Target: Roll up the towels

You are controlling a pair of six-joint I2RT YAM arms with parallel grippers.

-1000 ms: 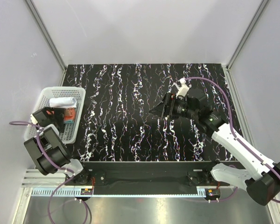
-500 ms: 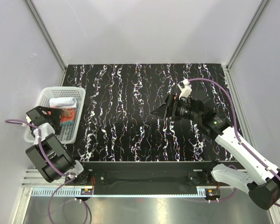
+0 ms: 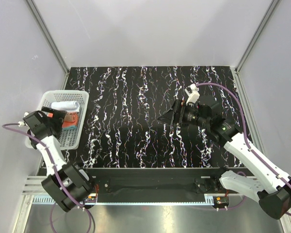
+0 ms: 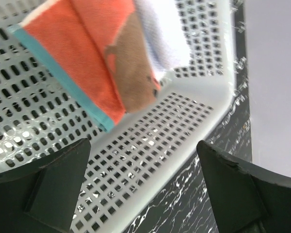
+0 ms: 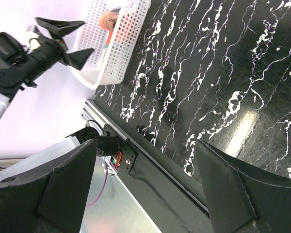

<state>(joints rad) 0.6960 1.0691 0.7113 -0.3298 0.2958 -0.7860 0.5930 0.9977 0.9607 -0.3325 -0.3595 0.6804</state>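
Two towels lie in the white basket at the table's left edge. The white towel is at the far end. The orange towel with the rust-brown patch and teal edge lies beside it. In the left wrist view the orange towel fills the top left, with the white towel behind it. My left gripper hovers open over the basket's near-left part, with nothing between its fingers. My right gripper hangs open and empty above the table's middle right, far from the towels.
The basket wall and the black marbled table show between the left jaws. The right wrist view looks across the table to the basket, the left gripper and the table's front rail. Grey walls enclose the table.
The left arm has stretched out and its gripper has shifted slightly left over the basket. The right gripper has barely moved. Both stay open.
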